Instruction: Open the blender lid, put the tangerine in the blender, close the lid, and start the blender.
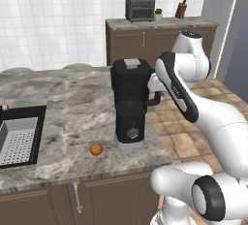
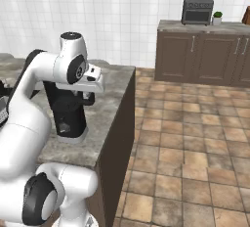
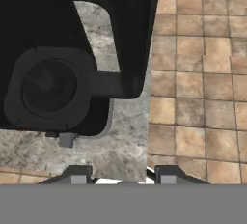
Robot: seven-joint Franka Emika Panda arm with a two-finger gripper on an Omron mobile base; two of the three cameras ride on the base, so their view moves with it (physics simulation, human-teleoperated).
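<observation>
The black blender [image 1: 129,104] stands upright on the marble counter near its right edge. Its lid [image 1: 131,64], with the grey square cap, lies flat on the jar. The tangerine [image 1: 96,149] rests on the counter to the front left of the blender, apart from it. My hand [image 2: 93,80] hovers at jar height on the blender's right side, over the loop handle [image 2: 89,99]. In the hand view my gripper [image 3: 121,177] is open with nothing between its tips; beyond it are the loop handle [image 3: 120,39] and the base's round knob [image 3: 48,85].
A sink [image 1: 19,141] is set into the counter at the left. The counter's right edge [image 1: 157,139] drops to a tiled floor [image 2: 195,138]. On the back counter stand a grey toaster oven [image 1: 140,8], a small plant [image 1: 158,14] and a knife block [image 1: 181,9].
</observation>
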